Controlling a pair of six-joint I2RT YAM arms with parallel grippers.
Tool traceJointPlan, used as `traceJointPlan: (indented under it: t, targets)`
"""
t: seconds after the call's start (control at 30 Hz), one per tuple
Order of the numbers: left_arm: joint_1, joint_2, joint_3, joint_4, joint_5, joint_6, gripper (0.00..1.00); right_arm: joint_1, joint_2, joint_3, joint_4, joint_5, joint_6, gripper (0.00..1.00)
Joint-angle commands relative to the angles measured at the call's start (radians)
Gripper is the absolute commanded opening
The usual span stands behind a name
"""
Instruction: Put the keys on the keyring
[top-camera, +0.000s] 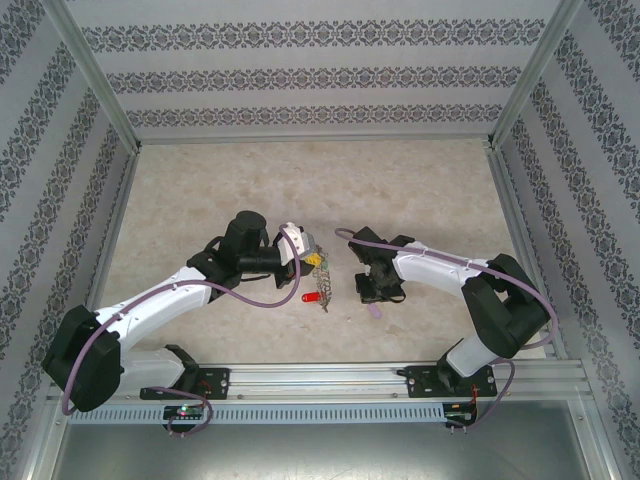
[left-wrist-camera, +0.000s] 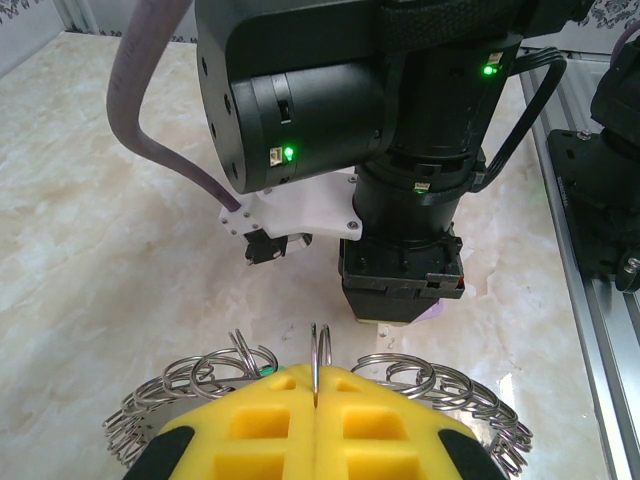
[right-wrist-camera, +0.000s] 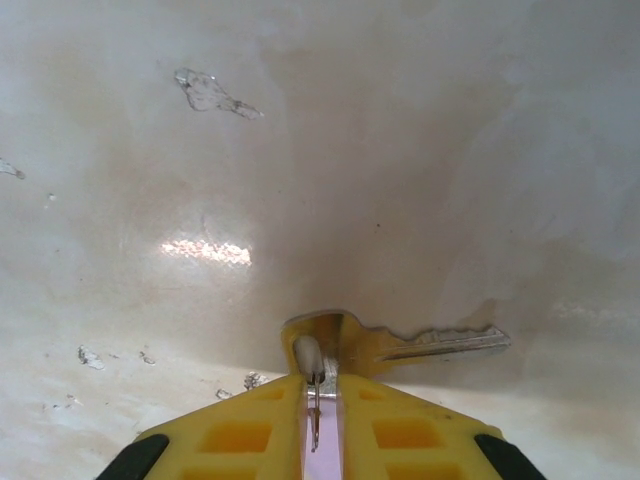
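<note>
left jaws clamped on a loop of the ring (left-wrist-camera: 400, 372), mid tabletop (top-camera: 300, 190) toward near edge | right jaws closing on lilac tag (right-wrist-camera: 322, 458), key (right-wrist-camera: 440, 343) low beside ring | risk: key may hang loosely from tag, may swing and miss loop; crowded jaws could collide

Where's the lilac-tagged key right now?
The lilac-tagged key is on the table between the right gripper's closing jaws, just right of the keyring held by the left gripper.
</note>
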Motion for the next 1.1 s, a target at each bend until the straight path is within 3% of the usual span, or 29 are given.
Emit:
traceJointPlan:
  t: [0.0,0.43,0.57,0.9,1.07]
  targets:
    - [-0.007,0.000,0.031,-0.002,0.024,0.014,0.00,0.009,0.003,0.011,-0.008,0.012,0.009,0.17]
    - [-0.007,-0.002,0.026,0.000,0.023,0.015,0.00,0.006,-0.030,0.010,-0.017,0.023,0.003,0.00]
    - [-0.007,-0.001,0.029,0.001,0.024,0.014,0.00,0.002,-0.095,-0.003,0.016,0.007,-0.006,0.00]
    - [-0.007,0.007,0.025,0.017,0.030,0.011,0.00,-0.177,-0.486,-0.160,0.296,-0.305,-0.092,0.00]
    - [-0.007,0.012,0.024,0.023,0.030,0.011,0.00,-0.218,-0.675,-0.234,0.464,-0.434,-0.143,0.00]
